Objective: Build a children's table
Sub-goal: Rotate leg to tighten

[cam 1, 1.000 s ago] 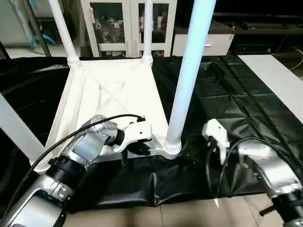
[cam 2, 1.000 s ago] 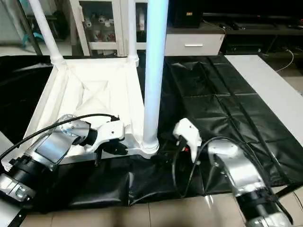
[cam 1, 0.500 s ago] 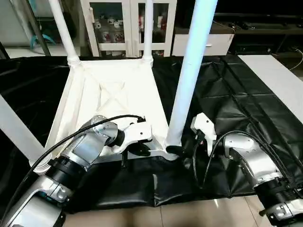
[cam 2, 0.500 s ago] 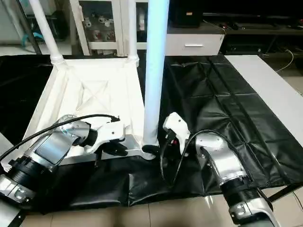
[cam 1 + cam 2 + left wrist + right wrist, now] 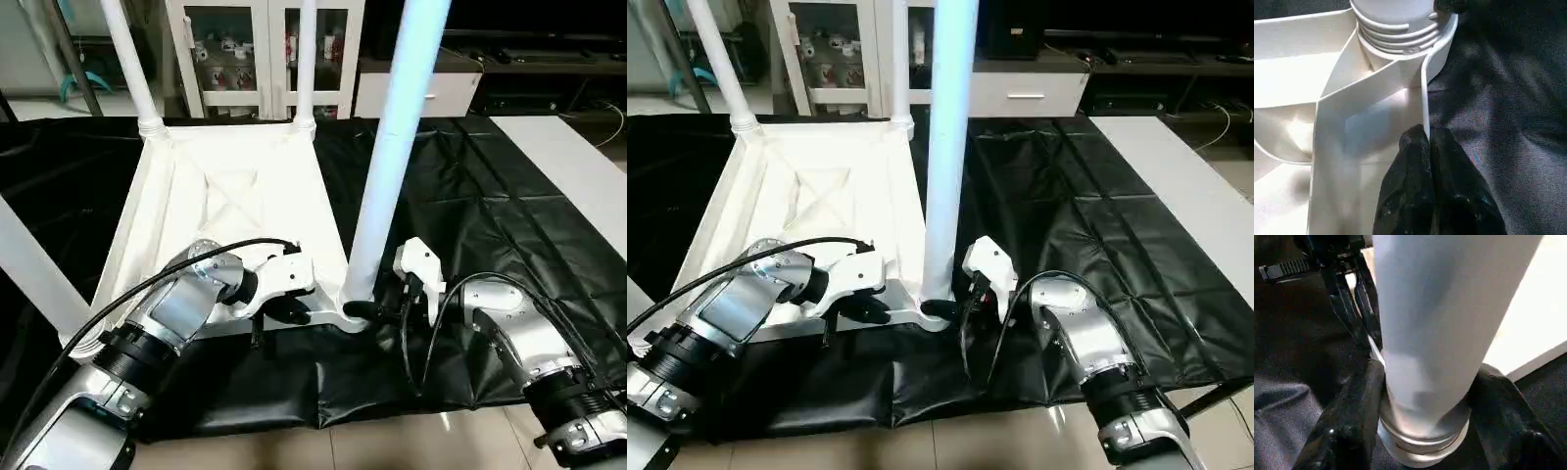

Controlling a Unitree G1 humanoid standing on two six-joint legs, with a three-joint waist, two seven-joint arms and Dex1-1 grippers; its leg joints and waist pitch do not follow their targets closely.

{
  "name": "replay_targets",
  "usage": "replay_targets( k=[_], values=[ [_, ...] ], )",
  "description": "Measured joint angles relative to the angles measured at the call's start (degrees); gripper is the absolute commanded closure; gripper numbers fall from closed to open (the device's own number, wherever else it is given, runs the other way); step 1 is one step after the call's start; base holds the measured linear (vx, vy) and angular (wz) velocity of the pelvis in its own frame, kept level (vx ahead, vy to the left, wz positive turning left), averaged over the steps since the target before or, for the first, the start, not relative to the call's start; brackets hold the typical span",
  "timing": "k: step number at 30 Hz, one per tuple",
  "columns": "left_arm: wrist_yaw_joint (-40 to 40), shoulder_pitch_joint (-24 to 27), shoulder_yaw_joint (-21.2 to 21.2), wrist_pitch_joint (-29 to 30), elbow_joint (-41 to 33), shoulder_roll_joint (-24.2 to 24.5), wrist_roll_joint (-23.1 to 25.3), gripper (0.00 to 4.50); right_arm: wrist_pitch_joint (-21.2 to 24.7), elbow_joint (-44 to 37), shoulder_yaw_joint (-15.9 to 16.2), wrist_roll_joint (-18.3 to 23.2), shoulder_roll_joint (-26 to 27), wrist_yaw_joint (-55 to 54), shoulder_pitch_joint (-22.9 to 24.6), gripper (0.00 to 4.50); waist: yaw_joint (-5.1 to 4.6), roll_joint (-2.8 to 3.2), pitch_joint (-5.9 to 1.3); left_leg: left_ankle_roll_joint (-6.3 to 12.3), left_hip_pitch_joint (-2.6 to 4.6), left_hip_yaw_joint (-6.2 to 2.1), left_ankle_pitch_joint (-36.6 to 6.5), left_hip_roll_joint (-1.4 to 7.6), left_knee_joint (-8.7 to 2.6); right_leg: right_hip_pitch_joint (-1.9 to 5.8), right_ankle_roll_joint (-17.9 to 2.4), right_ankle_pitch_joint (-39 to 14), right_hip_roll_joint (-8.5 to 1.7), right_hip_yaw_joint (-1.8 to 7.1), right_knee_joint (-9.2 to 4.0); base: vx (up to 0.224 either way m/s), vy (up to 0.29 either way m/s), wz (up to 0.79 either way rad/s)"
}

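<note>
Left hand (image 5: pixel 1427 142) is clenched on the near rim of the upturned tabletop (image 5: pixel 230 196), which lies on a black sheet (image 5: pixel 470 196). Right hand (image 5: pixel 1422 396) is set around the base of the near right leg (image 5: pixel 392 157), a finger (image 5: pixel 1349 416) at each side; a firm grasp cannot be told. That leg stands upright in its corner socket (image 5: pixel 358 311).
</note>
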Motion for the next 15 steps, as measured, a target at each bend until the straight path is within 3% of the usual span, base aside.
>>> replay_targets(
  k=[3,7,9,12,15],
  values=[
    [0.25,0.08,0.00,0.05,0.23,-0.11,0.21,4.50,-0.07,0.50,-0.07,-0.34,0.42,-0.26,-0.11,2.24,-0.12,-0.19,-0.19,0.00,0.06,0.00,0.00,0.00,0.01,0.05,0.00,0.00,0.00,0.01,0.01,0.000,0.000,0.00],
    [3.76,0.54,0.78,0.07,2.35,-1.87,0.21,4.50,0.37,2.51,-0.79,-0.92,2.88,-4.89,0.04,2.33,-0.55,-0.28,-0.21,-0.33,1.03,0.03,-0.18,-0.02,-0.03,0.90,0.03,-0.02,0.01,0.14,0.00,0.000,0.000,0.00],
    [7.09,0.51,2.18,0.01,3.86,-3.61,0.16,4.50,1.20,3.13,-1.82,-1.10,4.26,-8.74,0.27,2.33,-0.63,-0.40,-0.17,-0.34,1.21,0.02,-0.19,-0.10,-0.08,0.98,0.41,-0.24,0.01,0.30,-0.02,-0.027,0.001,-0.01],
    [13.24,0.32,4.56,0.07,6.80,-7.13,0.11,4.50,3.00,4.39,-4.44,-1.51,8.30,-17.68,0.63,2.36,-0.73,-0.61,-0.07,-0.34,1.30,0.02,-0.19,-0.13,-0.10,0.83,0.49,-0.29,0.01,0.35,-0.12,-0.063,0.004,-0.03],
    [19.70,-0.68,6.19,1.04,10.06,-9.99,0.30,4.50,4.35,5.78,-7.64,-2.57,15.85,-33.36,0.63,2.39,-1.79,-0.71,-0.02,-0.34,1.41,-0.18,-0.18,-0.23,-0.13,0.77,0.53,-0.32,0.01,0.28,-0.33,-0.057,0.009,-0.11]
  ],
)
